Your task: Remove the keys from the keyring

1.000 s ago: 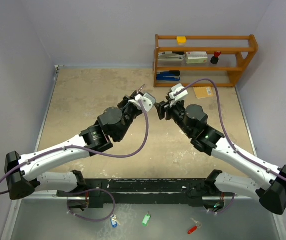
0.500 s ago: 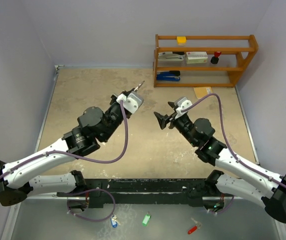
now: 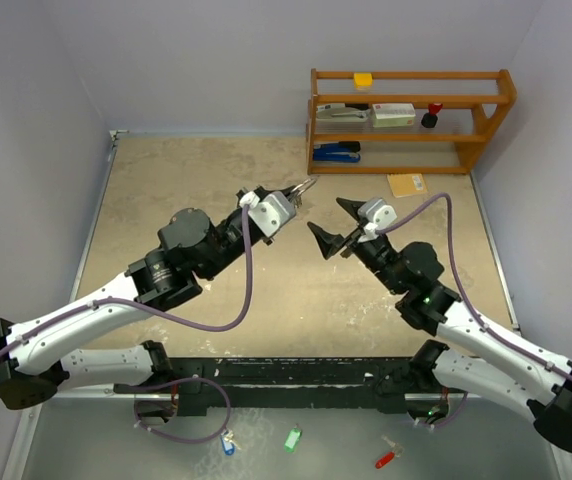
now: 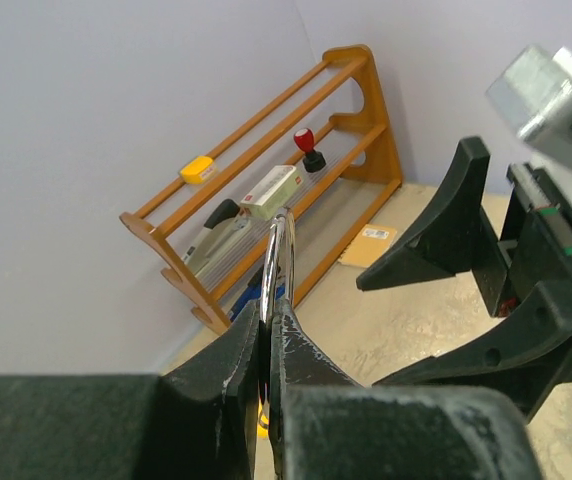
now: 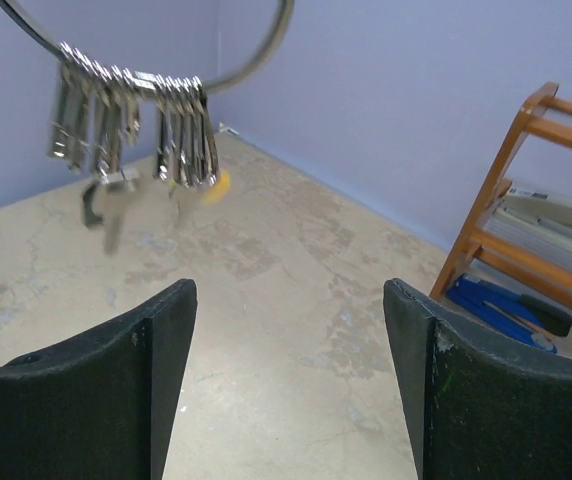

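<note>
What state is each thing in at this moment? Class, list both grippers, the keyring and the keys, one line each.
left gripper: jaws shut on the keyring.
right gripper: jaws open, holding nothing, facing the keys.
keyring: held up in the air, pinched by the left gripper.
keys: threaded on the keyring, hanging in bunches.

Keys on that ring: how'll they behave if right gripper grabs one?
Likely floppy: the keys dangle bunched from the keyring, some blurred, probably swinging. Thin ring may pivot where the left gripper pinches it. Bare metal, probably slippery.
</note>
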Robot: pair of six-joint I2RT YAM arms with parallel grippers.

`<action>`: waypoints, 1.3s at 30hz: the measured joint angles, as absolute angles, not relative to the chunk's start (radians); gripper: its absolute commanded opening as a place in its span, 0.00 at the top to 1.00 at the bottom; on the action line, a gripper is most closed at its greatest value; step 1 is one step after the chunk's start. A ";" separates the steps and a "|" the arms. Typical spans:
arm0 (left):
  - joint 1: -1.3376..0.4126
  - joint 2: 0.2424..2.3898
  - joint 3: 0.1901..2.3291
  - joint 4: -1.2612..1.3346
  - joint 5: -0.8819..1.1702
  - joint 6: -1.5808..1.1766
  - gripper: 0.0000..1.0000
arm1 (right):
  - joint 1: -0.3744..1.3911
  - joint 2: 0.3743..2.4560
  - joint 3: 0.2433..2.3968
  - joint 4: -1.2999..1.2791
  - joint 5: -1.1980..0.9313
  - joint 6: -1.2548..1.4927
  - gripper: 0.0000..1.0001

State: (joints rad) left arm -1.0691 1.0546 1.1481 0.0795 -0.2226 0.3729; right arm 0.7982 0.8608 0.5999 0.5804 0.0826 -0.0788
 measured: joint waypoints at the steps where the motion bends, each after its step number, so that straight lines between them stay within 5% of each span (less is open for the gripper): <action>1: -1.069 1.060 1.148 0.079 -0.215 0.373 1.00 | 0.798 0.847 0.600 0.580 0.080 -0.078 0.22; 39: -1.076 1.091 1.148 0.171 -0.107 0.323 1.00 | 0.798 0.881 0.623 0.625 0.005 -0.052 0.32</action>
